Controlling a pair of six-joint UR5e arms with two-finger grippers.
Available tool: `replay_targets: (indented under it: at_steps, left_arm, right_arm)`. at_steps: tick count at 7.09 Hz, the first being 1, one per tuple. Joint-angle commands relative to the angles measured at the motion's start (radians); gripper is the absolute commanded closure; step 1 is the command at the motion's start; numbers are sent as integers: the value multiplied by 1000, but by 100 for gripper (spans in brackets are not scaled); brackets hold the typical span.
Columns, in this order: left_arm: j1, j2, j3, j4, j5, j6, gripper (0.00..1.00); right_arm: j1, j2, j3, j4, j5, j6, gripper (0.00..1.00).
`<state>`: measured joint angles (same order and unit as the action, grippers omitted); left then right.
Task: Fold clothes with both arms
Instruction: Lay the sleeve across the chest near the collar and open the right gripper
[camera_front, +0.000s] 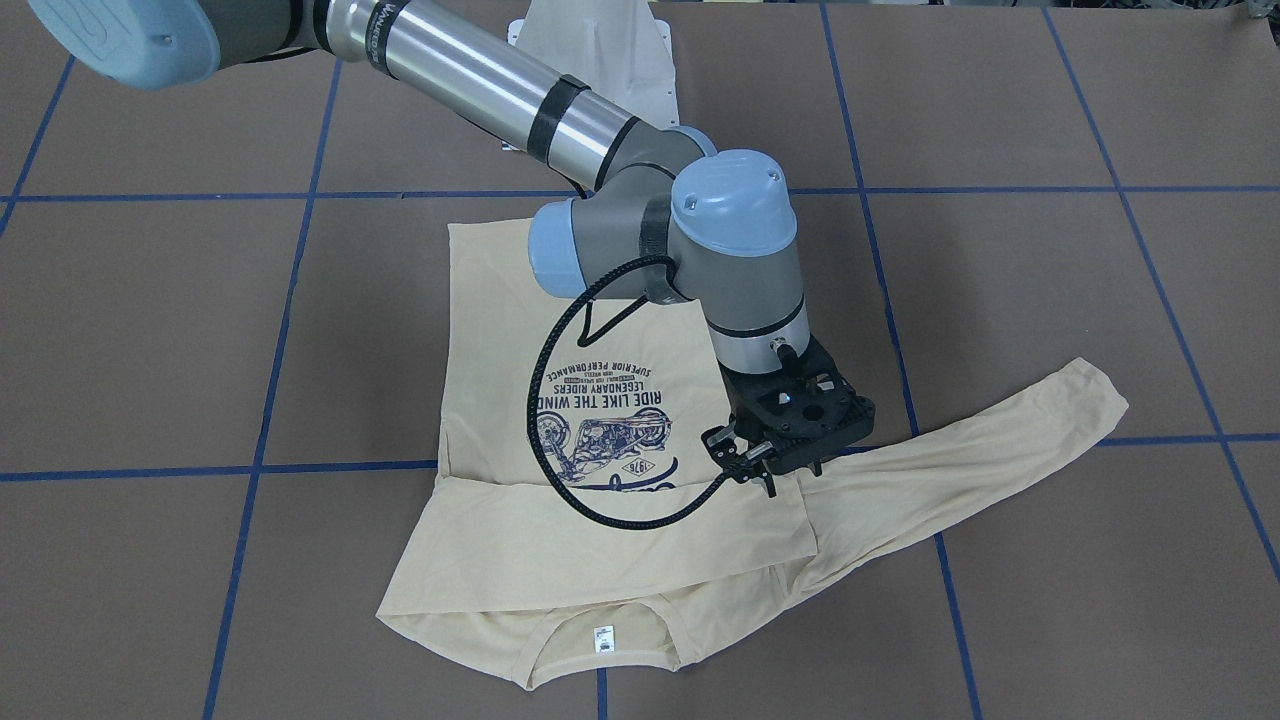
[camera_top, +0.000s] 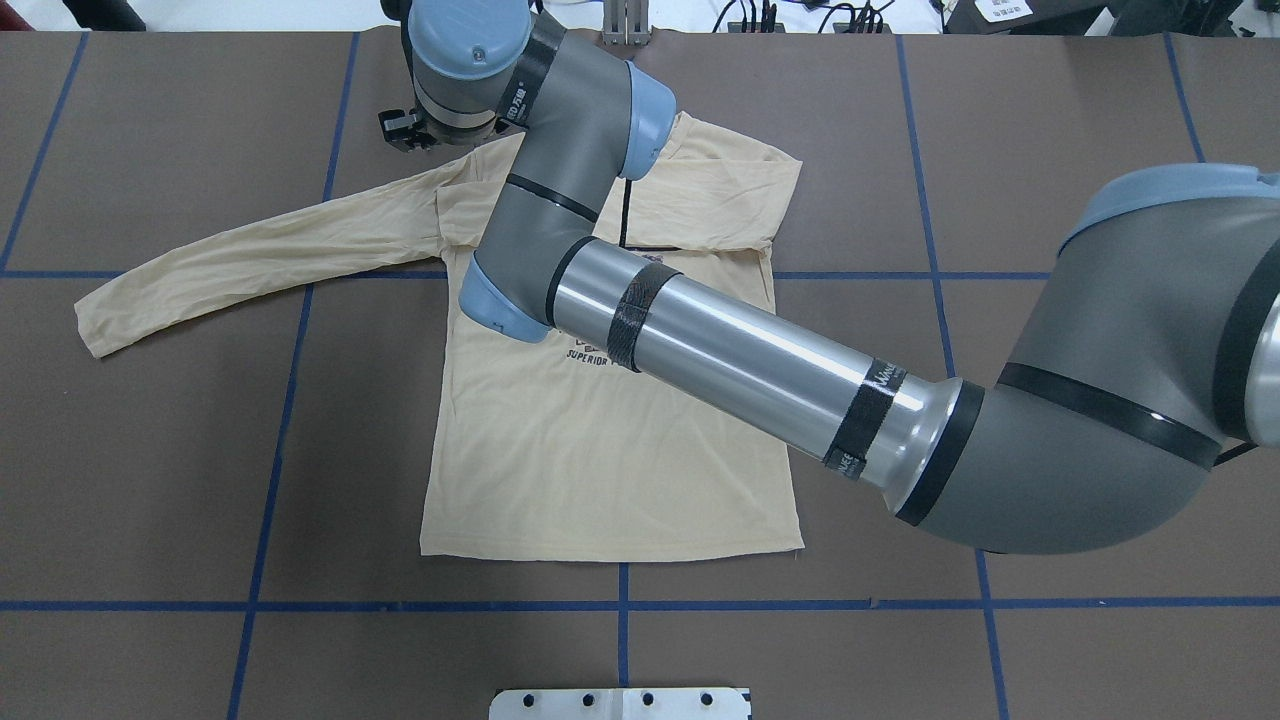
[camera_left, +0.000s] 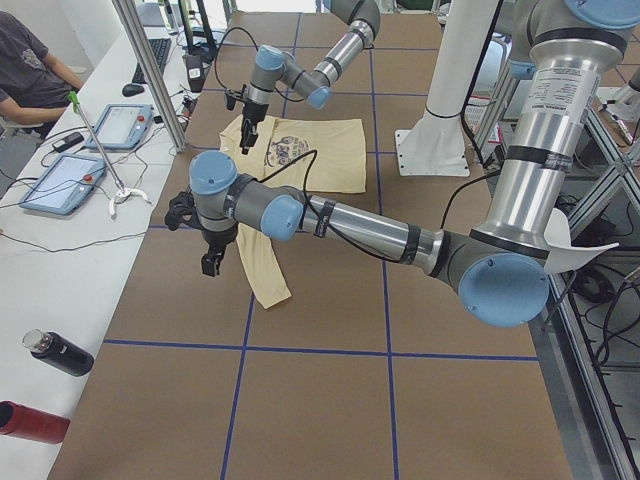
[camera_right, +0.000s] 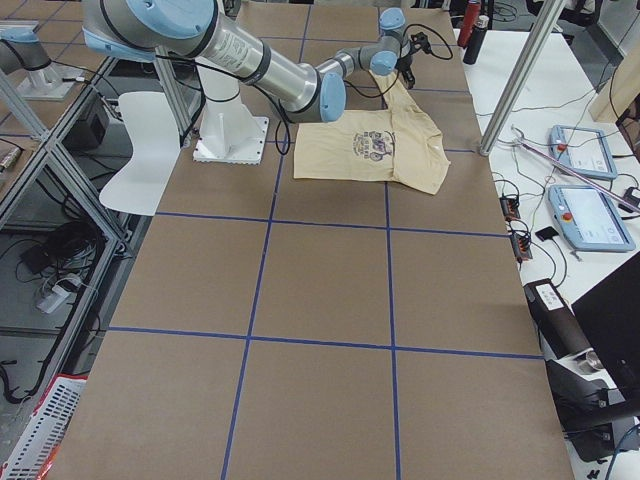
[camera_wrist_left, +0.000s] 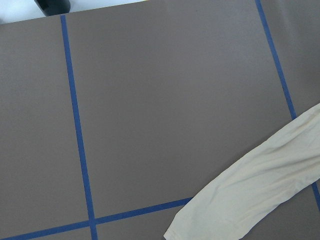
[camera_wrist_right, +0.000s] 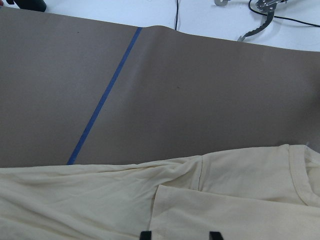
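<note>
**Front-facing view:** the long-sleeved T-shirt (camera_front: 490, 330) lies print-up mid-table (camera_front: 150, 330), with its neck label (camera_front: 602, 638) toward the operators' side. The left sleeve (camera_front: 600, 540) lies folded across the chest. The right sleeve (camera_front: 980, 440) stretches out flat toward the robot's left. The right arm (camera_front: 480, 70) reaches across the shirt. The right gripper (camera_front: 793, 478) sits where that sleeve meets the shoulder, with nothing pinched. It is held above the cloth, not touching it.

**Overhead view:** the same arm comes in from the right and crosses the shirt. The hem lies square toward the robot. No left arm shows here.

**Exterior left view:** the left gripper (camera_left: 208, 262) points down just beside the outstretched sleeve. Its fingers are spread wide.

**Exterior right view:** the shirt lies far up the table, too small to add detail.

**Left wrist view:** only the cuff (camera_wrist_left: 200, 220) and the taped tabletop show.

**Right wrist view:** two black fingertips (camera_wrist_right: 145, 234) stand apart over the shoulder seam.

The step in hand looks like the second sleeve fold. The next move probably calls for closing on the sleeve's root and catching the cuff end. The sleeve would then be carried across the chest, with a shallow pinch so that only the sleeve layer lifts.
</note>
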<state>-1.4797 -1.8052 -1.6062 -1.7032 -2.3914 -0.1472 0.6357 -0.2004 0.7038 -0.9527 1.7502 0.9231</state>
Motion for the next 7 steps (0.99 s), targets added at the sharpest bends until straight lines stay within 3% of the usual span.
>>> replay_targets:
  at_steps: [1, 2, 3, 5, 6, 7]
  left_arm:
    - [-1, -3, 0, -1, 0, 0, 0]
    - [2, -2, -1, -6, -2, -21, 0]
    - [18, -3, -14, -25, -2, -110, 0]
    - [44, 70, -30, -149, 0, -239, 0]
    - [79, 119, -31, -247, 1, -332, 0]
    - [117, 163, -34, -366, 65, -441, 0]
  right_arm:
    - [-1, 9, -1, -1, 1, 39, 1]
    - [4, 6, 9, -11, 23, 71, 1]
    - [18, -29, 82, -79, 52, 104, 1]
    - [28, -193, 434, -429, 92, 120, 1]
    - [35, -239, 506, -527, 122, 106, 0]
    - [44, -313, 593, -560, 135, 106, 0]
